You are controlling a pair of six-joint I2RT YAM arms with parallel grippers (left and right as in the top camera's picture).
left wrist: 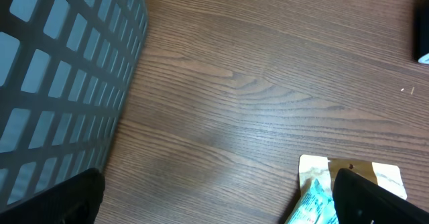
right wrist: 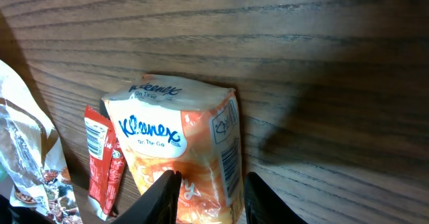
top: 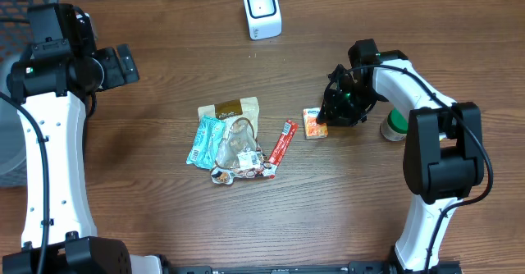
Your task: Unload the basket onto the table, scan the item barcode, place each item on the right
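Observation:
An orange Kleenex tissue pack (right wrist: 177, 140) lies on the wooden table, right of the snack pile (top: 230, 139). Its barcode (right wrist: 230, 162) runs along the pack's right side. My right gripper (right wrist: 211, 198) is part open over the near end of the pack (top: 314, 122), one finger on its printed face and one against the barcode side. The white scanner (top: 262, 10) stands at the back of the table, well apart from the pack. Far to the left my left gripper (top: 123, 63) is open and holds nothing, its dark fingertips (left wrist: 375, 197) spread wide above bare wood.
A red snack stick (right wrist: 100, 158) and a clear bag (right wrist: 27, 137) lie just left of the pack. A green-lidded jar (top: 395, 126) stands behind my right arm. A grey mesh basket (left wrist: 60, 70) sits at the left edge. Teal and tan packets (left wrist: 348, 177) top the pile.

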